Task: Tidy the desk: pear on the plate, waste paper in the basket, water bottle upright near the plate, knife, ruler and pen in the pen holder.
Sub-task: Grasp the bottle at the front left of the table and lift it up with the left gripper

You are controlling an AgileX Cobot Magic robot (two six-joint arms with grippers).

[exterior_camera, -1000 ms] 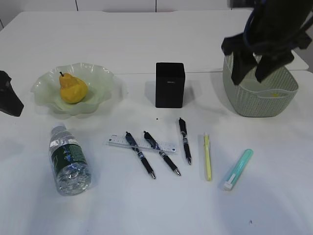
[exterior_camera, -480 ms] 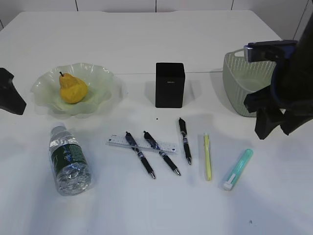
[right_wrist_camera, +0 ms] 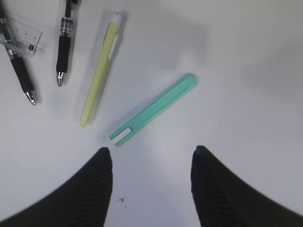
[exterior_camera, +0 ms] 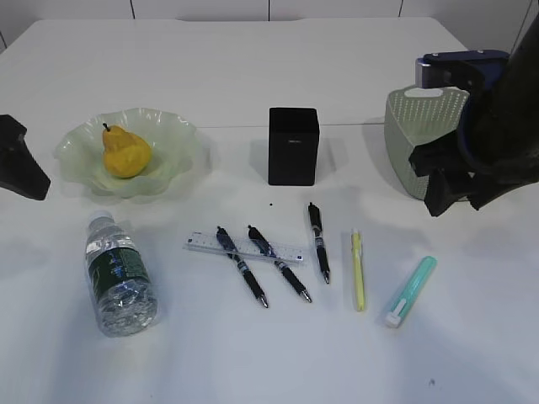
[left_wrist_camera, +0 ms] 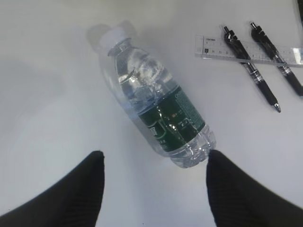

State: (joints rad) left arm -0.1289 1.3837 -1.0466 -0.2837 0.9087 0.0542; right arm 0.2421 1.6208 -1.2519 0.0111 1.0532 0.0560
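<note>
Clear glossy plastic is seen on the water bottle [left_wrist_camera: 156, 111]; woven-look matt plastic on the basket [exterior_camera: 418, 147]; translucent glossy finish on the plate [exterior_camera: 173, 135].

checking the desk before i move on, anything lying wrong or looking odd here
The water bottle lies on its side below the plate, cap toward it, instead of upright. Two black pens lie crossed over the clear ruler.

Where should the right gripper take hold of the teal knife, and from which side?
Grip the teal knife at mid-body, from straight above, jaws across its narrow width. It lies flat and diagonal, clear of the yellow pen; the open right gripper hovers near its white end.
</note>
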